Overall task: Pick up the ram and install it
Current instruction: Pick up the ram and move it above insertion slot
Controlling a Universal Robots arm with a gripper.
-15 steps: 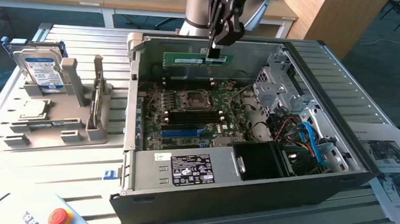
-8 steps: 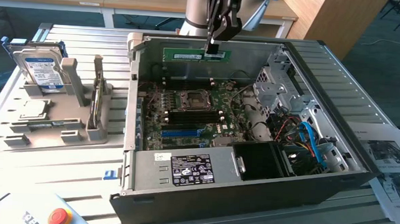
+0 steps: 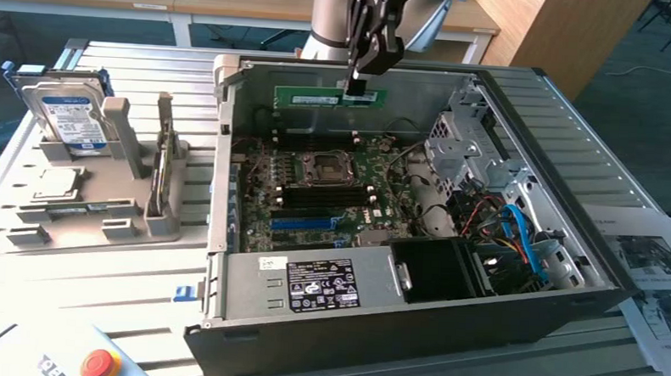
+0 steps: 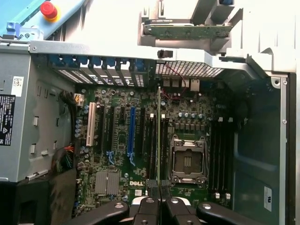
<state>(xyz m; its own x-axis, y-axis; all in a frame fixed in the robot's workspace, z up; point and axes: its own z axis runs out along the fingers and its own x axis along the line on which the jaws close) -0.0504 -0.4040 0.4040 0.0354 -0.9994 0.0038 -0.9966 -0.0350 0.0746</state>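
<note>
My gripper [image 3: 363,85] is shut on the ram [image 3: 326,97], a long green stick with a small white label. It grips the stick near the end toward the exterior view's right and holds it level and on edge. The ram hangs above the open computer case [image 3: 228,175], near its far wall, well clear of the motherboard [image 3: 370,168]. In the wrist view the ram [image 4: 159,136] shows edge-on as a thin line running out from my gripper [image 4: 159,206]. It crosses the black memory slots [image 4: 151,140] beside the CPU socket [image 4: 187,161]. More black memory slots [image 4: 221,154] lie on the socket's other side.
A grey fixture [image 3: 108,212] at the exterior view's left holds a hard drive [image 3: 73,121]. The power supply [image 3: 308,284] sits in the case's near side. A drive cage [image 3: 468,143] and blue cables [image 3: 526,239] are at the right. A red stop button [image 3: 99,365] sits near the front. Papers [image 3: 654,278] lie at the right.
</note>
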